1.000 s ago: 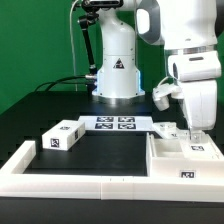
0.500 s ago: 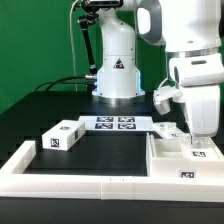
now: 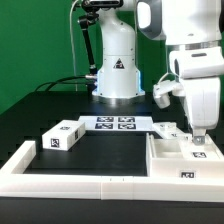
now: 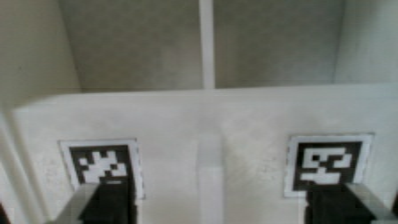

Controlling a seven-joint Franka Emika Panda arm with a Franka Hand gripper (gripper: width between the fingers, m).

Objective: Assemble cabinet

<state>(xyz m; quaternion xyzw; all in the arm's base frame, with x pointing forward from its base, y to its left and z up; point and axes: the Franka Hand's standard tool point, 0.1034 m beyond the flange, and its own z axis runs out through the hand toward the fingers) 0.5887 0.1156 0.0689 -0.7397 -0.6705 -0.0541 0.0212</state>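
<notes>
Logged the cabinet (image 3: 176, 160) at lower right of the exterior frame, sitting on the black counter (image 3: 100, 150), open side up. Noted a black-and-white square tag (image 3: 186, 175) on its front face; pattern only, no lettering readable.

Spotted the gripper (image 3: 197, 140) pointing straight down at the cabinet's top, right of centre. Cannot tell contact from this view.

From the wrist view: fingers (image 4: 98, 205) spread wide apart, clamped on nothing, a white cabinet face between them bearing two square tags (image 4: 102, 165), (image 4: 326, 163). Beyond that face, two compartments split by a thin divider (image 4: 205, 45).

Elsewhere in the exterior frame: small tagged block (image 3: 62, 137) at centre left; marker board (image 3: 113, 123) flat at centre; low white border rail (image 3: 70, 183) along the bottom edge. Black-and-white triangle sign (image 3: 117, 67) on the robot base (image 3: 117, 85); symbol too small to read.
</notes>
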